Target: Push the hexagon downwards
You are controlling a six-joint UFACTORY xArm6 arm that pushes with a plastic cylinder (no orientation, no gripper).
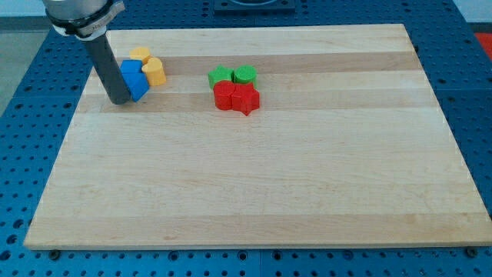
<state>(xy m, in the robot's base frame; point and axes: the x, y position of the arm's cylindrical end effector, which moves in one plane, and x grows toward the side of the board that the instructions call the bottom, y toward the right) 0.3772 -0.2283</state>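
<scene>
Two yellow blocks sit at the board's upper left: one that looks like the hexagon [139, 55], partly hidden behind the blue blocks, and a rounded one [155, 71] to its lower right. Blue blocks [134, 80] lie pressed together just below the hexagon; their shapes are unclear. My tip [120, 101] rests on the board at the blue blocks' lower left edge, touching or nearly touching them. It is below and left of the hexagon, with the blue blocks between.
Near the top centre are a green star [221, 77], a round green block [244, 75], a rounded red block [225, 96] and a red star [247, 99], all clustered together. The wooden board's left edge [71, 127] runs close to the rod.
</scene>
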